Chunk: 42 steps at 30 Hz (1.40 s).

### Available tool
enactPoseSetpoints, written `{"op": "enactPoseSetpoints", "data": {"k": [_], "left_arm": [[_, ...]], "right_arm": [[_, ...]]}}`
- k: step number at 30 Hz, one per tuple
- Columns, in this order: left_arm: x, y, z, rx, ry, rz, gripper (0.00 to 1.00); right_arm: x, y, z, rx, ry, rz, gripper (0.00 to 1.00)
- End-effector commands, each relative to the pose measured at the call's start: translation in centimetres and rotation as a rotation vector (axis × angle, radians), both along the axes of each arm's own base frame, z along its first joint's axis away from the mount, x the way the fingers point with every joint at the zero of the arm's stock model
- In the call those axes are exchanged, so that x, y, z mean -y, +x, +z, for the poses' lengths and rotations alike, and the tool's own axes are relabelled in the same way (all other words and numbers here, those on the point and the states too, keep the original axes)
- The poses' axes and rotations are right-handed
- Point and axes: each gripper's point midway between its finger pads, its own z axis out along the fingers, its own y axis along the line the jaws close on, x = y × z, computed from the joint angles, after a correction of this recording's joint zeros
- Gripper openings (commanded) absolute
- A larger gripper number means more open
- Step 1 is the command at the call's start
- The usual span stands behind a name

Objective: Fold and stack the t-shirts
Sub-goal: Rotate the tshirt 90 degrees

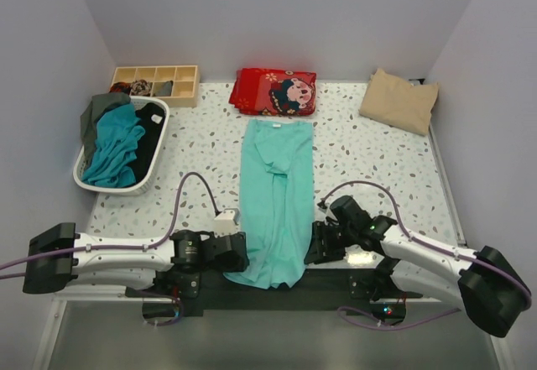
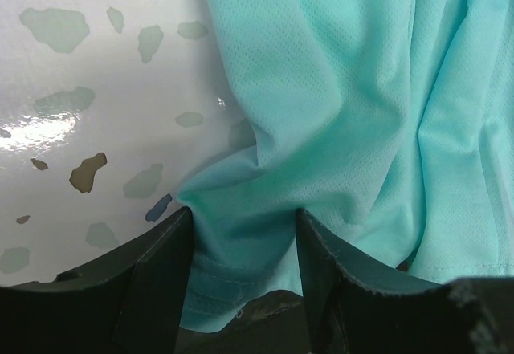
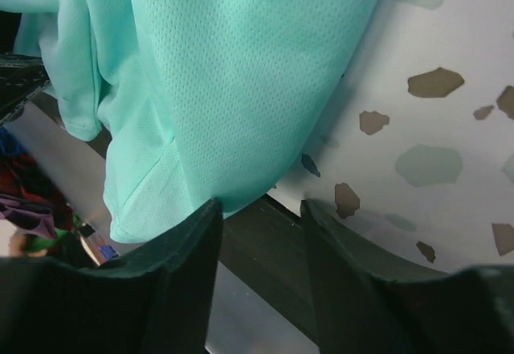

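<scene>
Turquoise t-shirt (image 1: pixel 277 198) laid long — left gripper (image 1: pixel 241 251), right gripper (image 1: pixel 314 245) at its near end.

High rear camera overlooks; wrist cameras crowd the t-shirt (image 1: pixel 277 202).

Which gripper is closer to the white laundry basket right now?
Left. The left gripper sits at the near left edge of the turquoise t-shirt, on the side of the basket; the right gripper is across the shirt, at its right edge.

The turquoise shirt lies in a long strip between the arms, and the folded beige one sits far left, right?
No: the top view shows the beige shirt at the far right corner. The rest holds: the turquoise shirt lies in a long strip.
</scene>
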Motion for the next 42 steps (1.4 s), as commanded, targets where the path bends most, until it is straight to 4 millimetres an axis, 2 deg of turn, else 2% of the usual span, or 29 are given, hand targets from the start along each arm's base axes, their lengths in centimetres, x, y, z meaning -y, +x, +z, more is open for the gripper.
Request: {"op": "enactPoseSetpoints", "data": {"k": [1, 2, 3, 4, 5, 6, 7, 9, 10, 11, 13, 14, 16, 17, 20, 23, 24, 25, 26, 27, 28, 31, 33, 34, 36, 37, 40, 42], "left_arm": [[0.7, 0.0, 0.7, 0.002, -0.032, -0.006, 0.51], [0.7, -0.1, 0.8, 0.001, -0.034, -0.007, 0.47], [0.7, -0.1, 0.8, 0.001, -0.034, -0.006, 0.44], [0.8, 0.0, 0.9, 0.002, -0.039, -0.006, 0.36], [0.8, 0.0, 1.1, 0.006, -0.046, -0.004, 0.31], [0.8, 0.0, 1.2, 0.005, -0.047, -0.005, 0.24], [0.8, 0.0, 1.3, 0.007, -0.048, -0.006, 0.12], [0.9, 0.0, 2.0, 0.005, -0.049, -0.005, 0.0], [1.0, 0.1, 2.5, 0.011, -0.048, -0.007, 0.0], [1.7, 0.4, 3.9, 0.027, -0.077, -0.007, 0.0], [1.6, 0.7, 5.1, 0.044, -0.074, -0.01, 0.0], [2.3, 1.0, 6.8, 0.061, -0.111, -0.009, 0.0], [2.2, 1.1, 8.0, 0.075, -0.107, -0.012, 0.0], [2.7, 1.2, 9.2, 0.08, -0.131, -0.017, 0.0], [3.1, 1.3, 10.7, 0.084, -0.139, -0.023, 0.0], [2.9, 1.4, 10.9, 0.088, -0.13, -0.018, 0.0], [2.9, 1.3, 10.9, 0.087, -0.131, -0.018, 0.0], [2.8, 1.3, 10.8, 0.082, -0.135, -0.013, 0.24], [2.8, 1.0, 10.4, 0.069, -0.139, -0.023, 0.38], [2.7, 0.8, 9.9, 0.06, -0.131, -0.029, 0.48], [2.5, 0.6, 9.5, 0.049, -0.124, -0.028, 0.61], [0.9, -0.2, 7.6, -0.005, -0.058, -0.012, 0.63], [-0.4, -0.6, 6.7, -0.03, -0.029, 0.012, 0.65], [-1.1, -0.9, 6.0, -0.042, -0.024, 0.017, 0.66], [-1.5, -1.2, 5.3, -0.054, -0.043, 0.027, 0.66], [-1.9, -1.4, 4.7, -0.057, -0.05, 0.024, 0.67], [-1.4, -1.1, 4.1, -0.038, -0.086, 0.019, 0.68], [-0.6, -0.5, 4.4, -0.008, -0.106, 0.021, 0.68]], "right_arm": [[-2.0, 1.2, 1.3, 0.058, 0.053, 0.012, 0.4], [-2.1, 1.3, 1.5, 0.058, 0.051, 0.012, 0.27], [-2.2, 1.4, 1.6, 0.065, 0.05, 0.018, 0.24], [-2.3, 1.5, 1.8, 0.072, 0.054, 0.022, 0.2], [-2.4, 1.8, 2.1, 0.084, 0.055, 0.022, 0.1], [-2.5, 2.0, 2.4, 0.102, 0.054, 0.026, 0.06], [-2.5, 2.3, 2.8, 0.118, 0.057, 0.023, 0.04], [-2.5, 3.0, 4.3, 0.167, 0.048, 0.03, 0.0], [-2.5, 3.3, 5.2, 0.194, 0.053, 0.031, 0.0], [-2.5, 4.0, 6.5, 0.224, 0.039, 0.021, 0.0], [-2.4, 4.5, 7.6, 0.256, 0.023, 0.034, 0.0], [-2.5, 4.7, 8.8, 0.266, 0.021, 0.042, 0.0], [-2.6, 5.0, 9.3, 0.268, 0.006, 0.059, 0.0], [-2.8, 5.1, 9.9, 0.272, 0.01, 0.064, 0.0], [-3.1, 5.1, 10.2, 0.263, 0.006, 0.081, 0.0], [-3.2, 5.2, 10.2, 0.26, 0.01, 0.083, 0.0], [-3.2, 5.1, 10.0, 0.253, 0.007, 0.084, 0.04], [-3.1, 5.0, 9.7, 0.242, -0.001, 0.086, 0.09], [-2.8, 4.7, 9.2, 0.229, -0.019, 0.084, 0.37], [-2.4, 4.6, 8.8, 0.223, -0.038, 0.072, 0.42], [-1.8, 4.8, 8.5, 0.227, -0.067, 0.055, 0.43], [-0.1, 3.4, 7.5, 0.191, -0.104, 0.023, 0.49], [0.2, 2.5, 7.5, 0.175, -0.069, -0.003, 0.5], [0.7, 1.5, 6.2, 0.138, -0.075, -0.004, 0.49], [0.7, 0.7, 5.5, 0.101, -0.054, -0.011, 0.48], [1.3, 0.1, 4.4, 0.081, -0.07, -0.011, 0.48], [1.9, -0.9, 3.1, 0.047, -0.082, -0.004, 0.48], [2.1, -0.2, 3.0, 0.082, -0.098, -0.024, 0.48]]}}
